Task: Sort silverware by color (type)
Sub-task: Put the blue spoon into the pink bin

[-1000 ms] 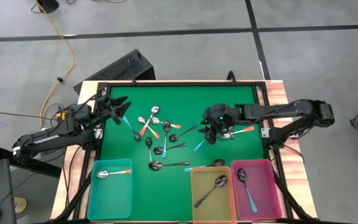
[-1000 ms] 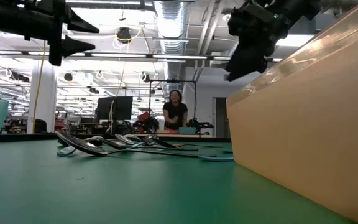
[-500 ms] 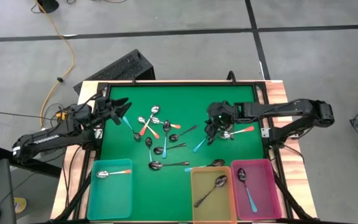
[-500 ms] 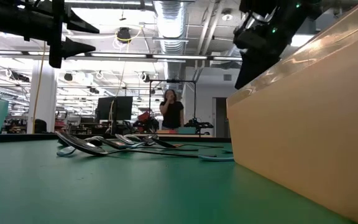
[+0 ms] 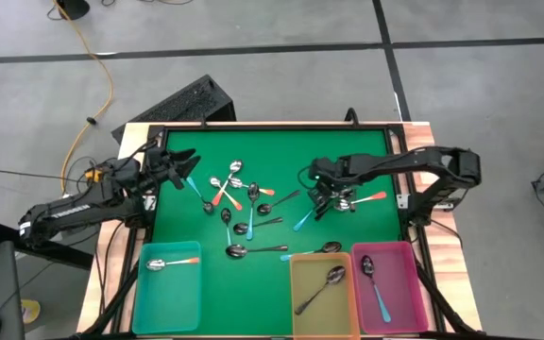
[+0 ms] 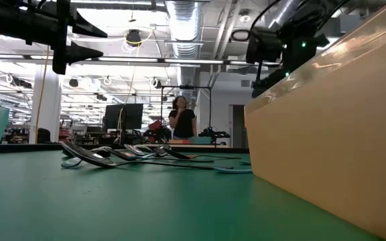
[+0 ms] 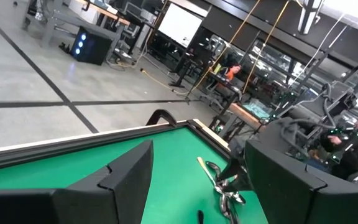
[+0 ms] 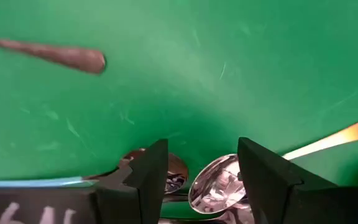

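Since a second ago the right gripper (image 5: 326,200) has dropped lower over the green surface (image 5: 348,156), fingers (image 8: 148,171) spread just above two spoon bowls (image 8: 215,183), apparently not touching. Nearest the bins, lie two spoons; farther back the silverware (image 5: 237,194) is scattered. The left gripper (image 5: 185,167) hovers with fingers spread at the far left.

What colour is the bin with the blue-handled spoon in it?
Pink bin, seen best in the high view.

Robotics lab: exposed ducts (image 6: 179,17), workbenches (image 7: 114,9)
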Robot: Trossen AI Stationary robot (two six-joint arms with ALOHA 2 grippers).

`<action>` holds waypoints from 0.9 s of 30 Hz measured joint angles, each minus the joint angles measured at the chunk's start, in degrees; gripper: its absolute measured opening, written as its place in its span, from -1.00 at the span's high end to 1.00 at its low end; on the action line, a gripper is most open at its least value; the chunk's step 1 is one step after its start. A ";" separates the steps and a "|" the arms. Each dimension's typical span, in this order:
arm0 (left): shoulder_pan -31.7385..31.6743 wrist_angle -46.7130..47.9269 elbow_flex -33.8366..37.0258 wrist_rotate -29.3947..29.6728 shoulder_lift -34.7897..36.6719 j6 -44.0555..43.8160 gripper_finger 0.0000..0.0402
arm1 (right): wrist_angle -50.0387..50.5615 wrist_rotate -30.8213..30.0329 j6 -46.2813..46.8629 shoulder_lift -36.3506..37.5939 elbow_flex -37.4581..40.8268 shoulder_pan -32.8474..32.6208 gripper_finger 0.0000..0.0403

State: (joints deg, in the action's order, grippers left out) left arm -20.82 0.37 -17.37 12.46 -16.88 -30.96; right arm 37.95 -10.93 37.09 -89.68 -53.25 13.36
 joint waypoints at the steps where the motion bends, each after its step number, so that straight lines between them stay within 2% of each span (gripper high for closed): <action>1: 0.00 0.06 0.00 -0.01 0.01 -0.13 -0.18 | 0.13 0.92 -0.01 -0.73 0.00 0.03 0.00; 15: -0.02 0.75 0.00 0.02 -0.01 0.03 -0.18 | 0.78 10.66 -4.99 -4.15 0.00 -0.08 0.04; 20: -0.02 0.76 0.00 0.96 0.00 0.35 -0.18 | 0.21 10.83 -6.42 -4.10 0.00 -0.08 0.26; 27: -0.02 0.85 0.00 1.47 -0.01 0.02 -0.18 | 0.34 10.61 -6.72 -4.01 -0.04 -0.08 0.76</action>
State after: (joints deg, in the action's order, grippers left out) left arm -20.84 1.22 -17.37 13.93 -16.88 -30.94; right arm 38.30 -0.32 30.37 -93.69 -53.30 13.28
